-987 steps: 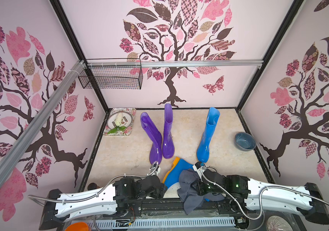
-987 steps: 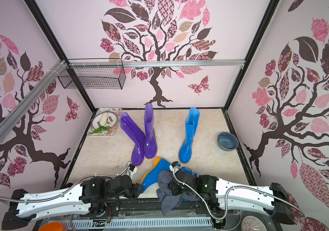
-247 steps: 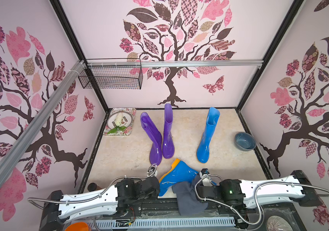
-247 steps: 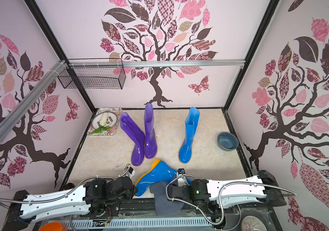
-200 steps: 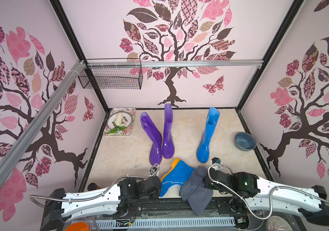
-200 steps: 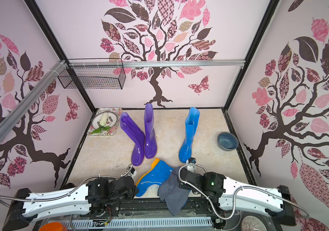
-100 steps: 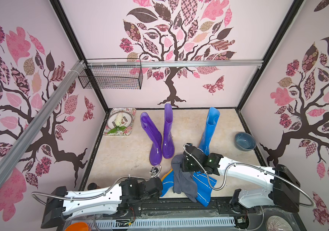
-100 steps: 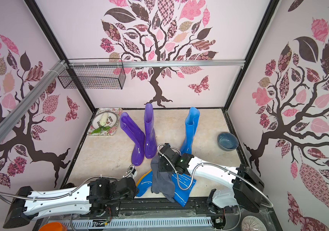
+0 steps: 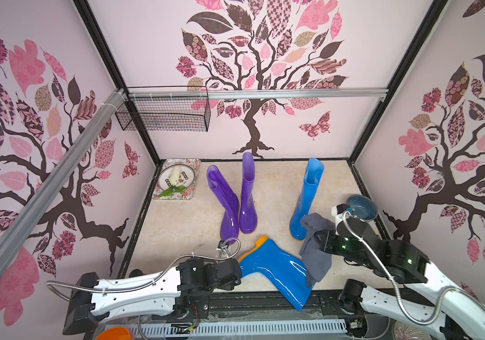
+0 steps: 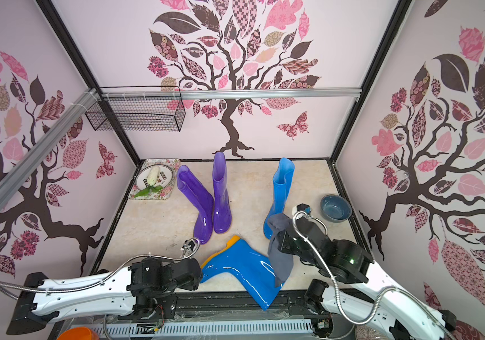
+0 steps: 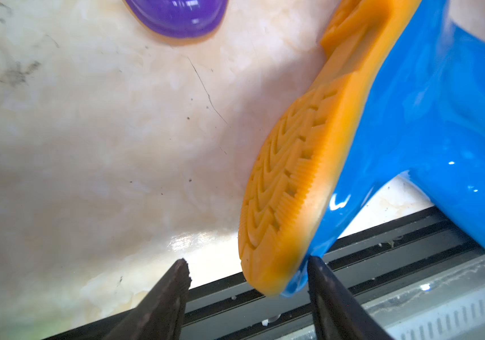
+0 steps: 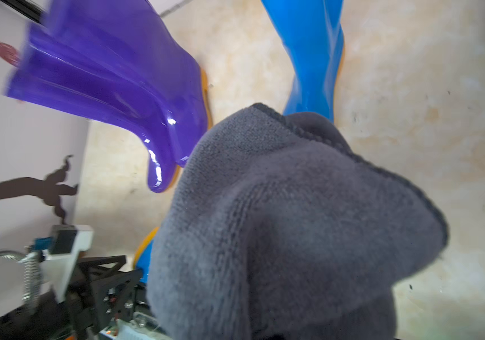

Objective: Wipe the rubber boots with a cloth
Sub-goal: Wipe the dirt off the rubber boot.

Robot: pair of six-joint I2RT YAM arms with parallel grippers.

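So the right tool (image 9: 326, 245) is pinched tight on the cloth (image 9: 313, 259), which hangs limp by the shaft of the tipped-over blue boot (image 9: 276, 270) at the near edge of the desk (image 9: 176, 223). The left tool (image 11: 247, 266) is spread around that boot's toe. The boot looks glossy, slippery and light, so I'd clamp across the ridged orange sole (image 11: 291, 176). The floppy cloth takes a bunched pinch anywhere.

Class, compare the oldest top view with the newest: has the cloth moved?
Yes. The cloth has moved farther from the camera and rightward, toward the bowl. It now hangs just right of the standing blue boot's toe.
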